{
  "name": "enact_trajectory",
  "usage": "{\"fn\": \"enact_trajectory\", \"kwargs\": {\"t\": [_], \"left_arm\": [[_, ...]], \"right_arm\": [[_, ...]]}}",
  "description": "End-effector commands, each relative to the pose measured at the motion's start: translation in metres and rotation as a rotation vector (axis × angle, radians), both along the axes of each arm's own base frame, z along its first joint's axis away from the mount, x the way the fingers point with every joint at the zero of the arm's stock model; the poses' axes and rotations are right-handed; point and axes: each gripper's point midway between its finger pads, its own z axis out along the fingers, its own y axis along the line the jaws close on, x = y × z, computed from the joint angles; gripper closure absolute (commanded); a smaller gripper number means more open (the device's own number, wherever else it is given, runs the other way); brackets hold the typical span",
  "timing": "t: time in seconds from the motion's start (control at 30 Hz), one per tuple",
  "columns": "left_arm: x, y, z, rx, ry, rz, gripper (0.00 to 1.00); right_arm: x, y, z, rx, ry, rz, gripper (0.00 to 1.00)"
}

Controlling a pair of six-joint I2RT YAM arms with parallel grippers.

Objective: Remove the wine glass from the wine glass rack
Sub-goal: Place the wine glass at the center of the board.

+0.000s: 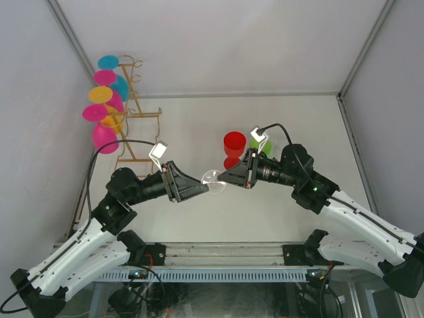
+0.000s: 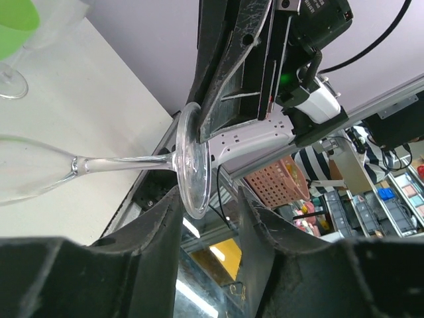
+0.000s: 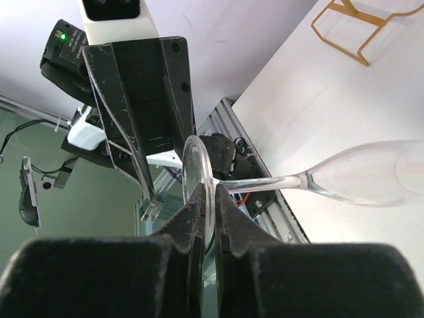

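A clear wine glass (image 1: 212, 177) hangs upside down above the middle of the table, between my two grippers. My right gripper (image 3: 213, 202) is shut on the rim of its round foot (image 3: 199, 179), and the stem and bowl (image 3: 358, 175) hang down towards the table. My left gripper (image 2: 209, 199) is open, with its fingers apart on either side of the foot's edge (image 2: 192, 172); the left finger is close to the foot. The gold wine glass rack (image 1: 136, 99) stands at the far left and holds several coloured glasses (image 1: 103, 112).
A red cup (image 1: 233, 144) and a green glass (image 1: 255, 142) stand just behind the two grippers. The rack's base frame (image 3: 351, 30) shows far off in the right wrist view. White walls close the left, back and right sides.
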Motion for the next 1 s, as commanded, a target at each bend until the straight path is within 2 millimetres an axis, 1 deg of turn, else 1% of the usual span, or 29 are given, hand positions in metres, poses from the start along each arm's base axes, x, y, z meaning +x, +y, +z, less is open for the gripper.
{"fn": "enact_trajectory", "kwargs": {"t": [0.0, 0.13, 0.23, 0.33, 0.6, 0.63, 0.7, 0.77, 0.8, 0.9, 0.97], "left_arm": [[-0.007, -0.005, -0.005, -0.012, 0.053, -0.041, 0.6], [-0.006, -0.013, -0.003, -0.018, 0.073, -0.059, 0.7], [-0.002, -0.016, -0.003, -0.012, 0.073, -0.045, 0.8], [-0.002, -0.017, -0.004, -0.005, 0.07, -0.055, 0.82], [-0.005, -0.022, -0.004, 0.006, 0.066, -0.083, 0.82], [-0.005, -0.023, -0.005, 0.01, 0.065, -0.09, 0.84], [-0.006, -0.025, -0.005, 0.015, 0.059, -0.1, 0.93], [-0.008, -0.026, -0.005, 0.019, 0.049, -0.111, 0.98], [-0.009, -0.026, -0.005, 0.02, 0.044, -0.117, 0.99], [-0.013, -0.026, -0.003, 0.023, 0.002, -0.128, 1.0], [-0.015, -0.024, -0.004, 0.041, -0.026, -0.13, 1.0]], "right_arm": [[-0.004, -0.001, 0.043, 0.089, -0.133, 0.009, 1.0], [-0.005, -0.001, 0.045, 0.09, -0.155, 0.014, 1.0], [-0.007, -0.002, 0.046, 0.092, -0.169, 0.022, 1.0], [-0.008, -0.002, 0.047, 0.093, -0.18, 0.025, 1.0], [-0.015, 0.001, 0.047, 0.096, -0.197, 0.061, 1.0], [-0.015, 0.001, 0.047, 0.095, -0.198, 0.063, 1.0], [-0.015, 0.001, 0.047, 0.096, -0.202, 0.063, 1.0], [-0.015, 0.001, 0.048, 0.096, -0.207, 0.058, 1.0], [-0.015, 0.001, 0.048, 0.095, -0.21, 0.057, 1.0], [-0.015, -0.001, 0.048, 0.094, -0.217, 0.054, 1.0], [-0.014, -0.002, 0.049, 0.094, -0.223, 0.042, 0.95]]}}
